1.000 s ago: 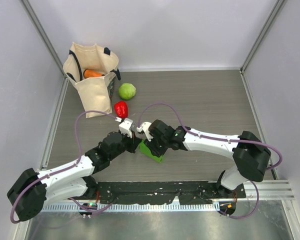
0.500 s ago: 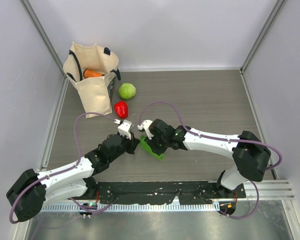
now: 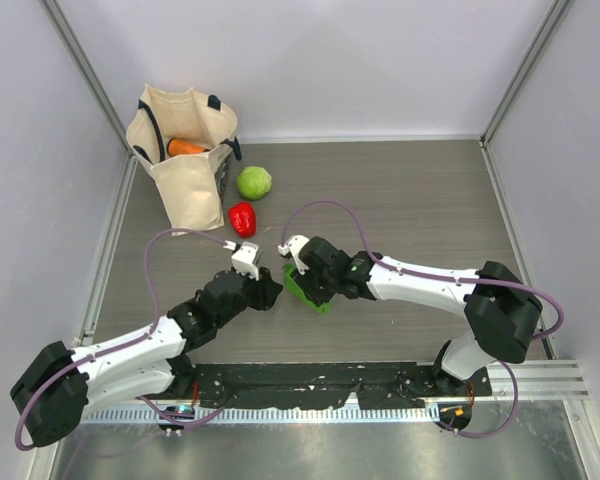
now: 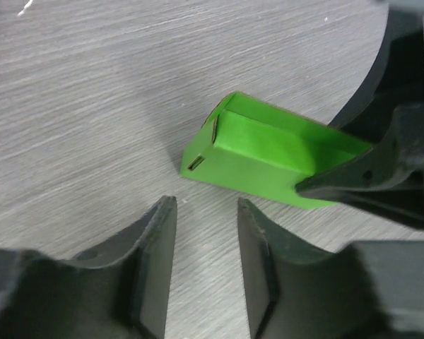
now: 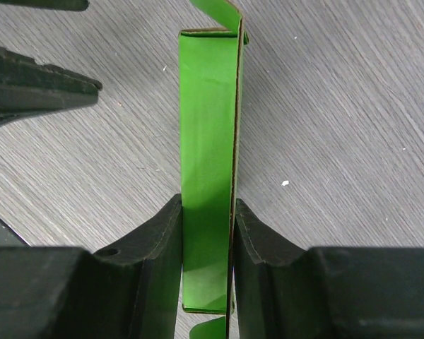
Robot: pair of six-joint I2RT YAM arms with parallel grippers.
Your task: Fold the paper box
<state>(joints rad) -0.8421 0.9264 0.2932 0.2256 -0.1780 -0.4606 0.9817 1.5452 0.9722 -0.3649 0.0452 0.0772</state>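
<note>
The paper box (image 3: 310, 297) is bright green card folded into a narrow sleeve, near the table's middle. My right gripper (image 3: 300, 283) is shut on it; in the right wrist view the box (image 5: 206, 120) stands on edge between the two fingertips (image 5: 206, 206), with a small flap sticking out at its far end. My left gripper (image 3: 271, 291) is open and empty, just left of the box and apart from it. In the left wrist view the box (image 4: 261, 152) lies beyond the open left gripper (image 4: 205, 205), and a right finger (image 4: 371, 183) presses its side.
A cream tote bag (image 3: 185, 165) holding an orange carrot (image 3: 186, 147) stands at the back left. A round pale-green vegetable (image 3: 254, 182) and a red pepper (image 3: 242, 217) lie beside it. Walls close in the table on three sides.
My left gripper has drawn back to the left, away from the box. My right gripper has kept its hold and shifted the box slightly up.
</note>
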